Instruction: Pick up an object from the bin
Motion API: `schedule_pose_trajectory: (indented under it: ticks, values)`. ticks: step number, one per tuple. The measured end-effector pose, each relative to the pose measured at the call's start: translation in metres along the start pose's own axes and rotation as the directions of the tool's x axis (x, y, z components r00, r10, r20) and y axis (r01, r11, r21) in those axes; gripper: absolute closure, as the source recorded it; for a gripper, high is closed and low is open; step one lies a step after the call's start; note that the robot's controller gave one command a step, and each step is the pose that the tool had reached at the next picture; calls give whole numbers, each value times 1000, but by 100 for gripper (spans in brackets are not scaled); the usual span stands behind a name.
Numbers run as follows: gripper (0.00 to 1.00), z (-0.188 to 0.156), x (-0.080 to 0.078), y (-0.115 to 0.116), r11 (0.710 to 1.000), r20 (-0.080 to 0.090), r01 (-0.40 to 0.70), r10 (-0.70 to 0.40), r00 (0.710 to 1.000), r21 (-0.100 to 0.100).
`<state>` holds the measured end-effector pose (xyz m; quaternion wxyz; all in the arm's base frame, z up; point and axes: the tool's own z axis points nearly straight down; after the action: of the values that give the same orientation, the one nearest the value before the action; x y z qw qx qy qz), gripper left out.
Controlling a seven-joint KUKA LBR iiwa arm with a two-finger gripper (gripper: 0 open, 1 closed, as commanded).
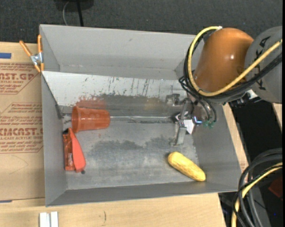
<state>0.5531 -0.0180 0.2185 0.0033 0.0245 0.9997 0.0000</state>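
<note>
The fingers (177,136) of the gripper (175,118) stand spread, nothing between them; a yellow corn-shaped thing (186,166) lies near one fingertip, not touching it. An orange cup (90,118) and a red packet (73,151) lie well apart from the fingers.

Tool (181,128) near yellow corn (186,166), far from orange cup (89,118)

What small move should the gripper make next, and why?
Probably slide a little toward the picture's bottom right, to centre over the yellow cob. The gripper hangs just up and left of it, apart from it, and it is the nearest thing; the orange cup and red thing lie far off to the left.
</note>
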Motion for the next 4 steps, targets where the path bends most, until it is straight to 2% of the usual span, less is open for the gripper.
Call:
schedule_pose_trajectory:
  ticks: [1, 2, 3, 4]
  values:
    - [0, 35, 44, -10, 999, -6, 35, -35, 999, -1]
    - [0, 53, 51, -31, 1000, -9, 1, -1, 1000, -2]
    - [0, 88, 55, -61, 1000, 0, 16, -16, 1000, -1]
    - [100, 149, 57, -89, 1000, -10, 16, -16, 1000, -2]
